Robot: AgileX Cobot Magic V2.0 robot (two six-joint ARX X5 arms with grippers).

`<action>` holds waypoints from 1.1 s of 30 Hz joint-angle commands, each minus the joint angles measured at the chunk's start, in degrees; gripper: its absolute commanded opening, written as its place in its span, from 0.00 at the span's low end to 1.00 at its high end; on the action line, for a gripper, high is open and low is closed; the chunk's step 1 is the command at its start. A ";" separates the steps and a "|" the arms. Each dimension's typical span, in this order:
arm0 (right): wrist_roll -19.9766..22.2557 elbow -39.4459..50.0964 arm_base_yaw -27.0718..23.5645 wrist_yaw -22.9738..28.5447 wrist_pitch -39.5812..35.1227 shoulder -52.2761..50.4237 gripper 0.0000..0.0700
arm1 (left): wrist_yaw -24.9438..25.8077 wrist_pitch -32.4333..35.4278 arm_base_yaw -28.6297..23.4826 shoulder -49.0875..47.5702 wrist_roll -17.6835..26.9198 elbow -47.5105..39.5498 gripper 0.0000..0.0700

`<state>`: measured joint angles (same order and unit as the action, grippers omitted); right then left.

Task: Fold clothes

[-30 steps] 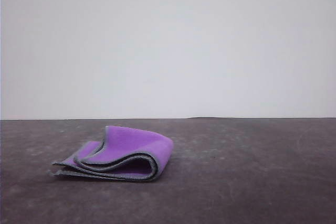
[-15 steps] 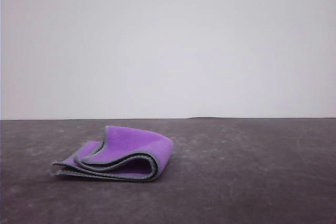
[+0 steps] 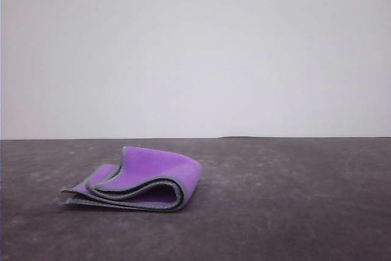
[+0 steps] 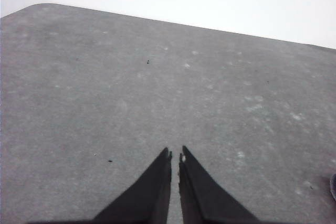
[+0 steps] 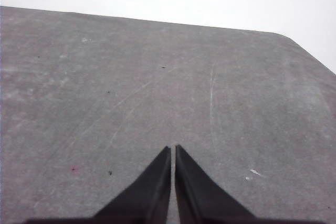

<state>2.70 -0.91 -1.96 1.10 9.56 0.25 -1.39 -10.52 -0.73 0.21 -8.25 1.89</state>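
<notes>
The cloth (image 3: 137,180) lies on the left part of the desk (image 3: 293,200) already folded into loose layers, purple outside, so I judge the folding almost finished, and my left pincer (image 4: 175,155) and right pincer (image 5: 172,149) are both closed on nothing

My left gripper (image 4: 175,154) and right gripper (image 5: 172,149) both get chopped off by the frame edge, so all I see is the dark finger tips, nearly touching. There's a tiny dark sliver (image 4: 333,187) at the edge of my left wrist view, too cut off to identify. The cloth (image 3: 137,180) is folded over itself, so its inner layers and underside are hidden.
</notes>
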 commanded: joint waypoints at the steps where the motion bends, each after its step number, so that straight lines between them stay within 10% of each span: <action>1: -0.70 0.22 -0.07 0.02 -0.63 -0.04 0.01 | -0.11 -0.28 -0.02 0.04 -0.13 -1.14 0.02; 33: -0.68 0.22 -0.07 0.02 -0.63 -0.04 0.01 | -0.11 -0.28 -0.02 0.04 -0.13 -1.14 0.02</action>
<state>2.70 -0.91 -1.96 1.10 9.56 0.25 -1.39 -10.52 -0.73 0.21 -8.24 1.89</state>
